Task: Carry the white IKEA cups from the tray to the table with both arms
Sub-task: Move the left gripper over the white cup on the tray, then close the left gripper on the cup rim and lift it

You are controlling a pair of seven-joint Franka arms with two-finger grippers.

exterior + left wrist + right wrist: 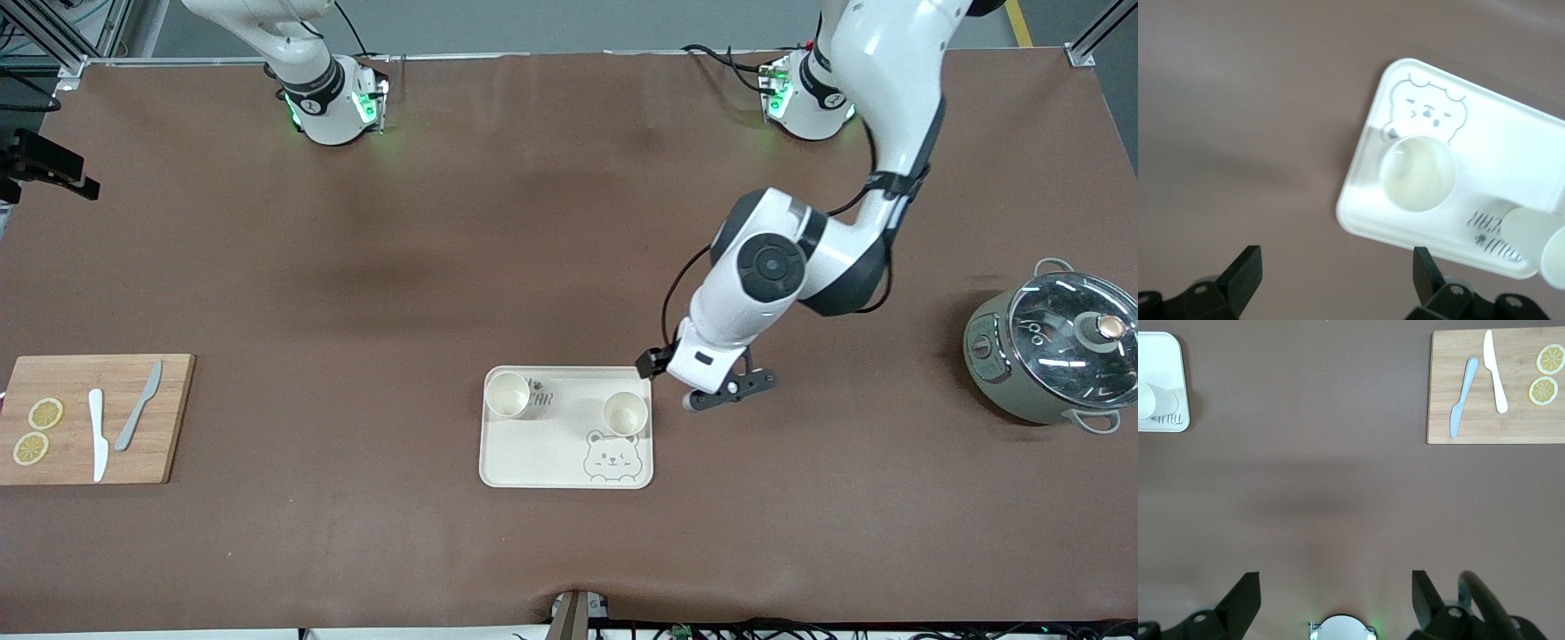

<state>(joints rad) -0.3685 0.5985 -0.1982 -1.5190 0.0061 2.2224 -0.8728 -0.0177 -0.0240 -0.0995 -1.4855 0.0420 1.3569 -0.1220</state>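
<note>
Brown surface (533, 231) carries the cream bear tray (566, 471) near its front-camera edge. Two white IKEA cups stand upright on it: one (508, 395) at the corner toward the right arm's end, one (624, 412) toward the left arm's end. Left claw (1337, 277) hangs spread and empty over the tray's edge, near the second cup. Right claw (1336, 597) waits spread above bare mat. Cups look light, rigid, smooth, possibly slippery; pinch across the rim wall.
</note>
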